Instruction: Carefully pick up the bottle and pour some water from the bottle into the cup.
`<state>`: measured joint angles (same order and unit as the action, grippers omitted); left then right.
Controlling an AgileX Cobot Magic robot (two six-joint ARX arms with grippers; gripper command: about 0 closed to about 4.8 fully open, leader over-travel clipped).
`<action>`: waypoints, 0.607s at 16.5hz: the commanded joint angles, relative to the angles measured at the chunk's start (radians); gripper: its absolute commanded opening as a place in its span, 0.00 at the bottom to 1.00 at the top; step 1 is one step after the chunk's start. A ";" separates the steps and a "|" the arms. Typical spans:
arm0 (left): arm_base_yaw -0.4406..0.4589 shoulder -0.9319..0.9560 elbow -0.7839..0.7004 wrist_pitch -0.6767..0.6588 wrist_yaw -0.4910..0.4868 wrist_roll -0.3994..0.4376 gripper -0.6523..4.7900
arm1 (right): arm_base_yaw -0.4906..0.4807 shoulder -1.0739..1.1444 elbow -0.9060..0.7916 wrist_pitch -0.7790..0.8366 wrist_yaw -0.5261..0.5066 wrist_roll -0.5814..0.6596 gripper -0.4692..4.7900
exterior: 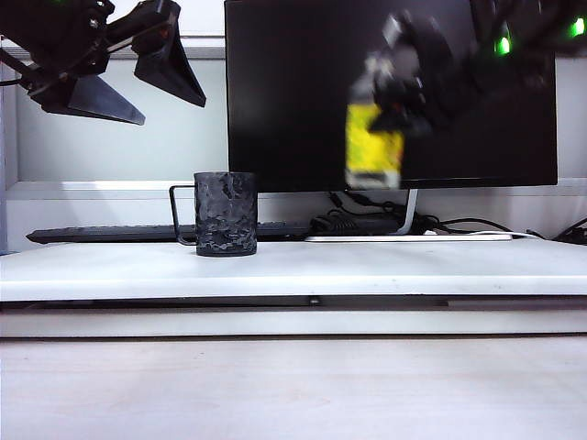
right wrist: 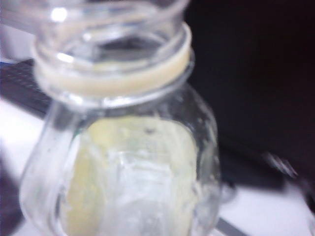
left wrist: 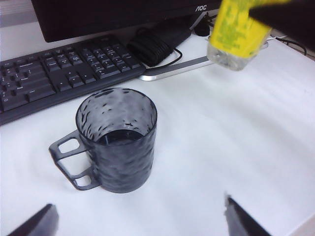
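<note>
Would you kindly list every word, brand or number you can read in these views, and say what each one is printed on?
"AOC": on the lower bezel of the monitor, seen in the left wrist view.
Print on the yellow label of the bottle, held up in the right gripper: too blurred to read in any view.
Key legends on the keyboard: too small to read.
The cup carries no text.

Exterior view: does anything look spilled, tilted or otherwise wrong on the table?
Nothing stands out. The cup stands upright on the table, with no water spilled around it. The right tool holds the bottle in the air, roughly upright, to the right of the cup. The left tool hangs open, up on the left.
</note>
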<state>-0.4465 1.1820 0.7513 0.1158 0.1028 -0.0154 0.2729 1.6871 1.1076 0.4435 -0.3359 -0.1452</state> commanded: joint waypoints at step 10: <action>-0.002 -0.023 0.005 -0.030 -0.017 0.000 1.00 | 0.211 -0.057 0.008 -0.229 0.300 -0.410 0.29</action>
<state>-0.4473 1.1667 0.7513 0.0772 0.0837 -0.0162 0.4801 1.6421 1.1065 0.1806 -0.0498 -0.5457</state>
